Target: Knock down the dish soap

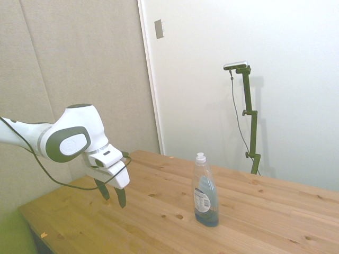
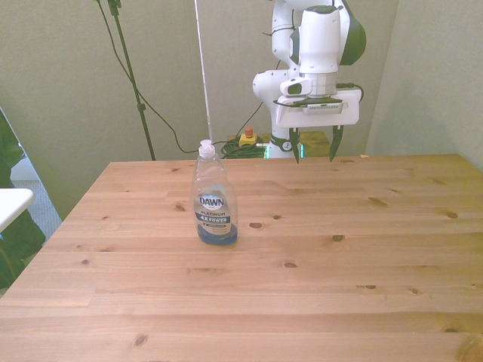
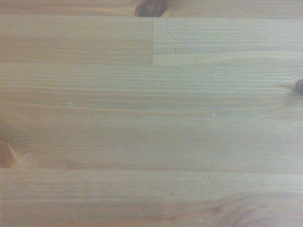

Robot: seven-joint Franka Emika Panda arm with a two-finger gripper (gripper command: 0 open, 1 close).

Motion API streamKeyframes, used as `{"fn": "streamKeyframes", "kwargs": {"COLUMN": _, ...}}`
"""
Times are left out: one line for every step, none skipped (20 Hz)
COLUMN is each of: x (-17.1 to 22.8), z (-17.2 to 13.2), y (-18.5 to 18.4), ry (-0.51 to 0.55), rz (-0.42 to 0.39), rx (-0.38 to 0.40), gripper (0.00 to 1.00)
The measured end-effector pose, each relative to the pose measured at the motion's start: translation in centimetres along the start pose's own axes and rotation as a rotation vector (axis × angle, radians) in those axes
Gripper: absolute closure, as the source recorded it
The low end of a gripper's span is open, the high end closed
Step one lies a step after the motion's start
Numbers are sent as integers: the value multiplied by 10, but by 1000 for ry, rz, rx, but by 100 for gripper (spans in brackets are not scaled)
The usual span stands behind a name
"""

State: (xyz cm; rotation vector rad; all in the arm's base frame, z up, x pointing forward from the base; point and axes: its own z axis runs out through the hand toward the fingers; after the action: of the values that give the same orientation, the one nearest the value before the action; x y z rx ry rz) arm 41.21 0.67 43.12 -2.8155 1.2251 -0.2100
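Note:
The dish soap (image 2: 213,197) stands upright on the wooden table (image 2: 317,256), a slim clear bottle with a white cap, a blue-white label and a little blue liquid at its base. In the side view the dish soap (image 1: 204,191) stands near the table's middle. My gripper (image 2: 314,154) hangs open above the table's far edge, well toward the front view's right of the bottle and apart from it. From the side, the gripper (image 1: 113,197) points down with nothing between its dark fingers. The wrist view holds only bare wood (image 3: 151,123).
A red-and-yellow button box (image 2: 247,137) and cables lie beyond the table's far edge. A white object (image 2: 11,202) juts in at the front view's left.

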Motion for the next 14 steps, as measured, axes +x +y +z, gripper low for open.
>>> {"fn": "streamKeyframes", "kwargs": {"x": 0, "z": 0, "y": 0, "ry": 0, "rz": 0, "rx": 0, "gripper": 0}}
{"fn": "streamKeyframes", "kwargs": {"x": 0, "z": 0, "y": 0, "ry": 0, "rz": -1, "rx": -2, "gripper": 0}}
{"fn": "streamKeyframes", "kwargs": {"x": 3, "z": -2, "y": 1, "ry": 3, "rz": -3, "rx": -5, "gripper": 100}}
{"fn": "streamKeyframes", "kwargs": {"x": 9, "z": -9, "y": 3, "ry": 13, "rz": -9, "rx": -9, "gripper": 100}}
{"fn": "streamKeyframes", "kwargs": {"x": 21, "z": -18, "y": 9, "ry": 24, "rz": -8, "rx": -16, "gripper": 100}}
{"fn": "streamKeyframes", "kwargs": {"x": 37, "z": -30, "y": 20, "ry": 31, "rz": -4, "rx": -20, "gripper": 100}}
{"fn": "streamKeyframes", "kwargs": {"x": 52, "z": -39, "y": 31, "ry": 43, "rz": -2, "rx": -24, "gripper": 100}}
{"fn": "streamKeyframes", "kwargs": {"x": 68, "z": -49, "y": 44, "ry": 54, "rz": 1, "rx": -29, "gripper": 100}}
{"fn": "streamKeyframes", "kwargs": {"x": 84, "z": -57, "y": 59, "ry": 71, "rz": 5, "rx": -35, "gripper": 100}}
{"fn": "streamKeyframes", "kwargs": {"x": 95, "z": -62, "y": 71, "ry": 84, "rz": 11, "rx": -37, "gripper": 100}}
{"fn": "streamKeyframes", "kwargs": {"x": 106, "z": -66, "y": 81, "ry": 100, "rz": 16, "rx": -41, "gripper": 100}}
{"fn": "streamKeyframes", "kwargs": {"x": 117, "z": -69, "y": 90, "ry": 121, "rz": 24, "rx": -41, "gripper": 100}}
{"fn": "streamKeyframes", "kwargs": {"x": 128, "z": -70, "y": 97, "ry": 142, "rz": 35, "rx": -35, "gripper": 100}}
{"fn": "streamKeyframes", "kwargs": {"x": 138, "z": -69, "y": 102, "ry": 164, "rz": 49, "rx": -26, "gripper": 100}}
